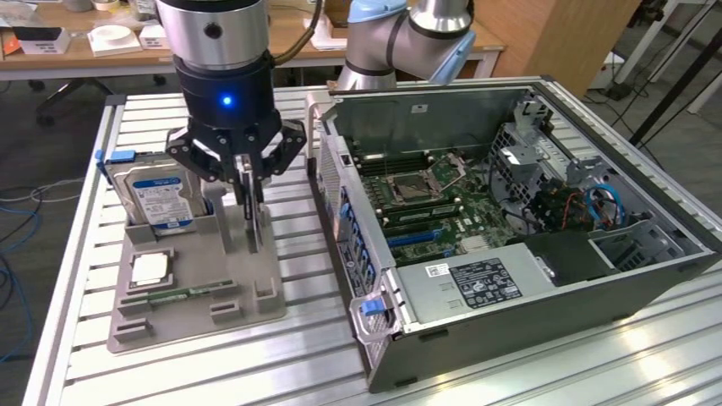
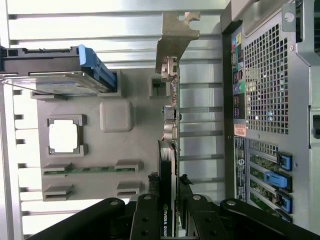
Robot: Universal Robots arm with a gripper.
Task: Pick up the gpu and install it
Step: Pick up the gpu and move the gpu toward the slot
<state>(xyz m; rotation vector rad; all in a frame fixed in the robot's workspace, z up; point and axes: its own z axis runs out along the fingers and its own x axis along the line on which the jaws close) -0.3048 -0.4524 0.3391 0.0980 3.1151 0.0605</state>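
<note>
2 fingers [image 2: 153, 181] of the tool [image 2: 169, 178] grip the gpu [image 2: 170, 145] on edge, apart from the case [image 2: 260, 100].

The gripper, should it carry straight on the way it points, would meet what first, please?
Most likely the grey holder directly ahead of the gripper; the gap between them, if any, is unclear.

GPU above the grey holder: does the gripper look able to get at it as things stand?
Yes. The gpu is already held between the fingers, above the grey holder. Nothing sits between them, and the hard drive stands off to one side.
</note>
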